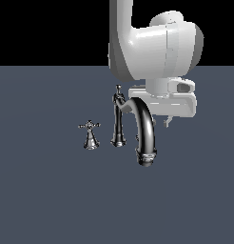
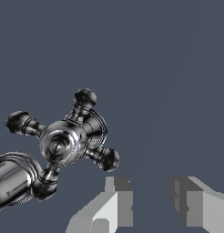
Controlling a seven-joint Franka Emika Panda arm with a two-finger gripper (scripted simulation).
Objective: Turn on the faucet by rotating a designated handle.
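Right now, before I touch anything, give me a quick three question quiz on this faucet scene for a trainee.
1. True or false: the claw is shut on the cross handle.
2. In the exterior view, the arched spout stands on which side of the slender column? A left, B right.
3. Fill in: the cross handle has ___ knobbed spokes.
Key: 1 false, it is open and apart from it; 2 B; 3 four.

flat, even simulator light with no cast shadows on the grey floor. sharp chrome glints on the faucet; edges look jagged, not blurred.
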